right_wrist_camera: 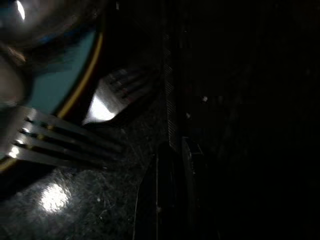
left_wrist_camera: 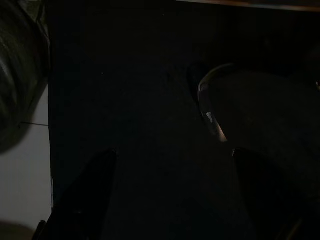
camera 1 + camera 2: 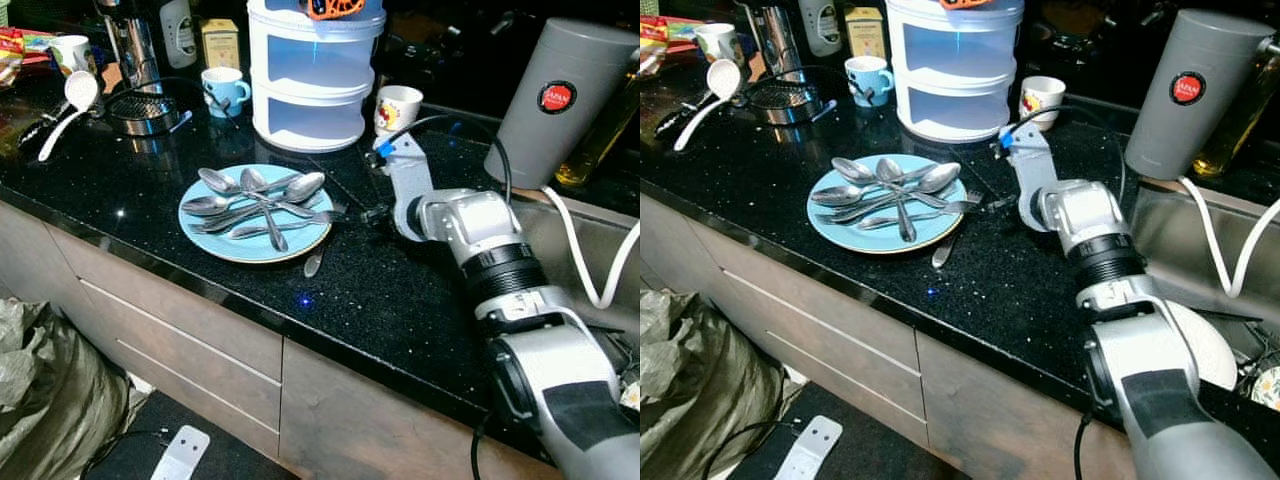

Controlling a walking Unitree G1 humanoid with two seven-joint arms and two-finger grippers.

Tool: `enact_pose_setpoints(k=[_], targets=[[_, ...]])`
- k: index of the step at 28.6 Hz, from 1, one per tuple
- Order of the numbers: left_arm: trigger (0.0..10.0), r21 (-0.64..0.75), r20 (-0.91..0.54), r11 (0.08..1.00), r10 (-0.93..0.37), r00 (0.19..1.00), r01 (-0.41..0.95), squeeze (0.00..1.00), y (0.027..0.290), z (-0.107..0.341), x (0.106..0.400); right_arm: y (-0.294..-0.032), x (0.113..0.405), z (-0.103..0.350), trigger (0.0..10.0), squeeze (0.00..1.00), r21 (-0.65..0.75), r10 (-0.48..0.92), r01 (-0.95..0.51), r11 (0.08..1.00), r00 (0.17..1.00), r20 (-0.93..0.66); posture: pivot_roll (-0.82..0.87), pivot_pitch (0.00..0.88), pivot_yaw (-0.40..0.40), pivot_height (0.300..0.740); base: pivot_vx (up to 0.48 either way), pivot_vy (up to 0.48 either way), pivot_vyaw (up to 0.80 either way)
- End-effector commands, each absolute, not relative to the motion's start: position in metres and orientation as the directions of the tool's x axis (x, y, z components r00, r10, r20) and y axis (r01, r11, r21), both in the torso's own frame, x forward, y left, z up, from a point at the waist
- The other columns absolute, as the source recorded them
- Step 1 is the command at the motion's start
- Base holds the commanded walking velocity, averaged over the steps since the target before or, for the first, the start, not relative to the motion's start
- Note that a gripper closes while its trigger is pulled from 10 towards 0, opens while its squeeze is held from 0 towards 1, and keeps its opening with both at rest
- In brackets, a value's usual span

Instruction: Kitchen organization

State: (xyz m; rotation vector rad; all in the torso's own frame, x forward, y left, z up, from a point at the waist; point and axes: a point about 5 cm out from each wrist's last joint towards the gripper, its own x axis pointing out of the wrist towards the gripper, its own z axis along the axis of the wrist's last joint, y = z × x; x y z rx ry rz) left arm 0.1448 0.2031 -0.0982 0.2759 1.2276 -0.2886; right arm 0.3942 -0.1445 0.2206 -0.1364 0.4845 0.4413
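Cutlery (image 3: 258, 200) heaped on the blue plate (image 3: 215, 244) lies just beside the right pincer (image 3: 352, 211), its fingers closed on a thin dark stick.

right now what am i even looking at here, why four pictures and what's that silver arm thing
It is a humanoid robot tidying a kitchen. The two bright pictures come from cameras on its head, looking down at a black counter. The two dark ones come from cameras on its wrists.

The silver arm is its right arm. The right gripper, two thin black fingers, reaches toward a blue plate piled with spoons and forks; it sits beside the plate's edge. The right wrist view shows fork tines over the plate's rim, and the fingers look closed on a long, thin dark stick.

Behind stand a white tiered container, two cups and a grey canister. The left gripper hangs open in the shade.
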Motion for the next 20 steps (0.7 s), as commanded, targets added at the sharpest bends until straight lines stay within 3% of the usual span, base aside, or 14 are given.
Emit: enact_pose_setpoints(k=[1, 15, 20], targets=[[10.0, 0.003, -0.957, 0.93, -0.104, 0.27, 0.368, 0.0, 0.192, -0.103, 0.135, -0.154, 0.395, 0.23, 0.0, 0.0, -0.022, 0.379, -0.427, 0.904, 0.825, -0.418, -0.02, 0.0, -0.051, 0.74, 0.0, 0.0, 0.0], [10.0, 0.004, -0.956, 0.931, -0.103, 0.273, 0.366, 0.0, 0.193, -0.103, 0.136, -0.182, 0.387, 0.246, 0.0, 0.0, -0.037, 0.435, -0.472, 0.881, 0.838, -0.33, -0.01, 0.0, -0.045, 0.74, 0.0, 0.0, 0.0], [10.0, 0.004, -0.956, 0.931, -0.104, 0.274, 0.366, 0.0, 0.193, -0.103, 0.136, -0.199, 0.366, 0.251, 0.0, 0.0, -0.018, 0.585, -0.598, 0.801, 0.79, -0.184, -0.02, 0.0, -0.044, 0.74, 0.0, 0.0, 0.0]])
